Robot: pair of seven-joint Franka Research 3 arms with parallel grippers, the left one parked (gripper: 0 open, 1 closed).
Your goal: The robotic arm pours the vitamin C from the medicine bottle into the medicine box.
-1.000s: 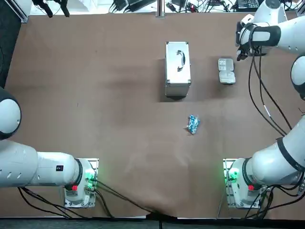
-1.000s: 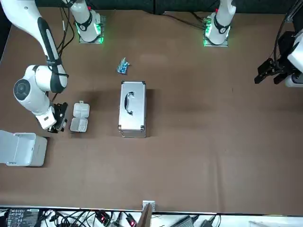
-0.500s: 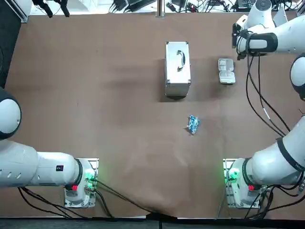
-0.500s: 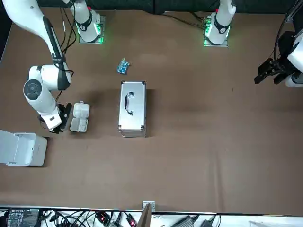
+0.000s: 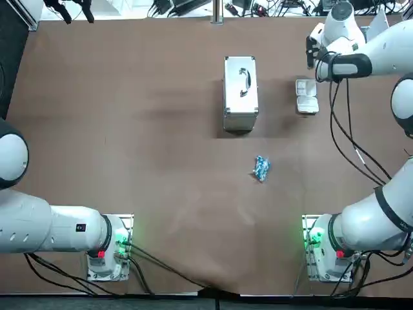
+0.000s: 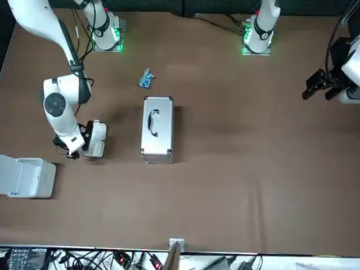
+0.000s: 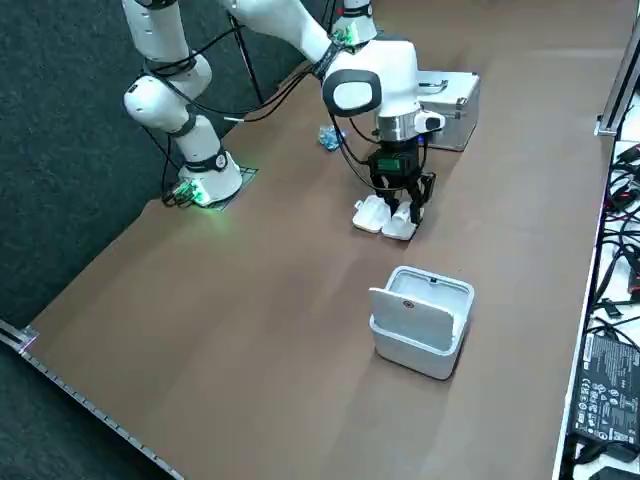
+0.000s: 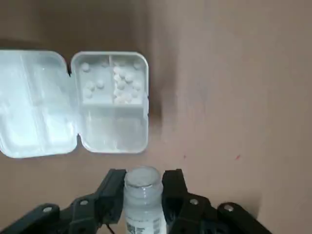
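Brown table (image 5: pixel 129 97), open medicine box (image 8: pixel 109 102) toward its far right corner, white tablets (image 8: pixel 122 83) in two compartments, right gripper (image 8: pixel 144 178) just beside box, clamped on medicine bottle (image 8: pixel 142 204).

Robot lab: arm bases (image 5: pixel 110 248), cables (image 6: pixel 121 260).

A wide brown surface (image 5: pixel 129 97) fills nearly every view, matte, with soft shadows and faint creases in its covering. Along its far edge runs a pale strip (image 6: pixel 270 260) crowded with tangled black cables (image 6: pixel 112 260) and a black labelled box (image 7: pixel 605 385), and a short metal post (image 6: pixel 175 245) stands at the middle of that edge. Beside the surface lies a dark, speckled floor (image 7: pixel 60 120)
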